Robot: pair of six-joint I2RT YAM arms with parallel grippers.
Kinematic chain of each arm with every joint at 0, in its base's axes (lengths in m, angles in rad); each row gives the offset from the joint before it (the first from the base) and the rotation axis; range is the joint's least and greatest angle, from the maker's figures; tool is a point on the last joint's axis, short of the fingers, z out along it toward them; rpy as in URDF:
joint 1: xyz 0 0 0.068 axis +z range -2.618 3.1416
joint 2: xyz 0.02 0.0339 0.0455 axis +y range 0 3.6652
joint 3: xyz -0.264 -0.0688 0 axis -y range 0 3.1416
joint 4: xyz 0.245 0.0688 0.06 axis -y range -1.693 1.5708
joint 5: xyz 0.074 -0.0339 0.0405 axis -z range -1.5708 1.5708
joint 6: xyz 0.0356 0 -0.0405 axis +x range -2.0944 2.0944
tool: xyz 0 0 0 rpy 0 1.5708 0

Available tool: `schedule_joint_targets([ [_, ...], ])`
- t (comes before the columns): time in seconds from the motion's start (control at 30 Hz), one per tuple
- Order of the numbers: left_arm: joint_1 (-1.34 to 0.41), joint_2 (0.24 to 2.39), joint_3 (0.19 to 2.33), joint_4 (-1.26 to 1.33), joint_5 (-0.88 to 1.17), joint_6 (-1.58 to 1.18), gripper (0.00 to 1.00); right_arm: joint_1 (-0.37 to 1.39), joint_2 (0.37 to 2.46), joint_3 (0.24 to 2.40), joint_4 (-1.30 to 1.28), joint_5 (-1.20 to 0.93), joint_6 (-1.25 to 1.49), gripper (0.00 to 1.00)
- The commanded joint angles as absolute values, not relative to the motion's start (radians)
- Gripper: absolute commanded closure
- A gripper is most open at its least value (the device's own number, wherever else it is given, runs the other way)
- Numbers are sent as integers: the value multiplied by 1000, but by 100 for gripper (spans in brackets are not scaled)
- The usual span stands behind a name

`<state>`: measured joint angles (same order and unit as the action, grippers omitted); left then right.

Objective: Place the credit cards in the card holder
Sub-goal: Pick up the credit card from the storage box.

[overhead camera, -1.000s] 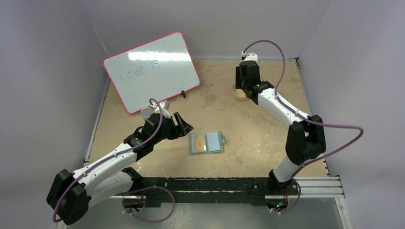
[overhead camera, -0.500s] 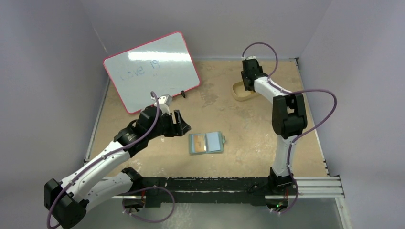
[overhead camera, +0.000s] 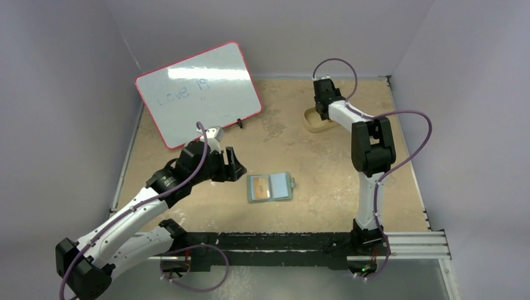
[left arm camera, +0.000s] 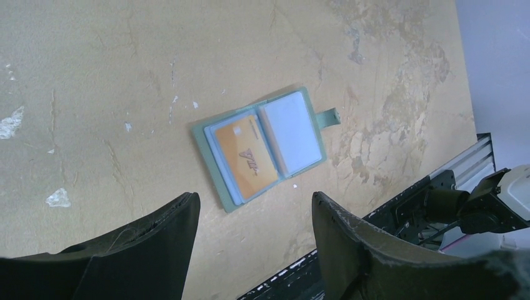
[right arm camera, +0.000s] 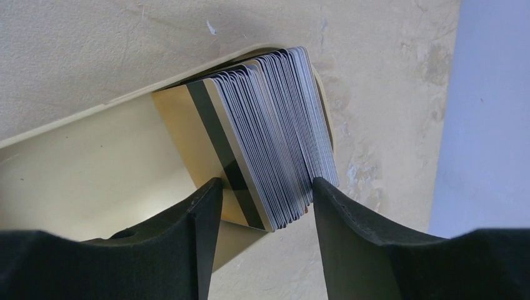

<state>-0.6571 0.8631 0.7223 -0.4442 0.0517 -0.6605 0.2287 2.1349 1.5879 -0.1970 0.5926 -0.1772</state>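
Observation:
The card holder (overhead camera: 270,187) lies open flat on the table. In the left wrist view the card holder (left arm camera: 265,149) shows a gold card (left arm camera: 245,155) in its left pocket and a pale card (left arm camera: 292,132) in its right one. My left gripper (overhead camera: 232,164) hovers open and empty, just left of the holder (left arm camera: 253,200). A thick stack of credit cards (right arm camera: 269,150) stands on edge in the tan tray (right arm camera: 75,169), a gold card with a black stripe facing out. My right gripper (right arm camera: 265,187) is open, its fingers straddling the stack's lower corner, close to both faces.
A pink-framed whiteboard (overhead camera: 197,92) leans at the back left. The tan tray (overhead camera: 310,122) sits at the back, right of centre, under my right wrist (overhead camera: 324,100). A black and silver rail (overhead camera: 300,240) runs along the near edge. Walls close in on both sides.
The right arm has folded upward and its wrist has come down over the tray. The left arm has drawn back slightly to the left. The card holder has not moved.

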Motion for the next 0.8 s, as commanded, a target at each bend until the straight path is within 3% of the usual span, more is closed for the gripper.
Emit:
schedule_joint_targets([
  [0.0, -662, 837, 762, -429, 39, -637, 35, 230, 2108, 1621, -167, 653, -207, 45],
  [0.77, -662, 819, 756, -423, 38, -639, 35, 229, 2100, 1657, -173, 654, -219, 78],
])
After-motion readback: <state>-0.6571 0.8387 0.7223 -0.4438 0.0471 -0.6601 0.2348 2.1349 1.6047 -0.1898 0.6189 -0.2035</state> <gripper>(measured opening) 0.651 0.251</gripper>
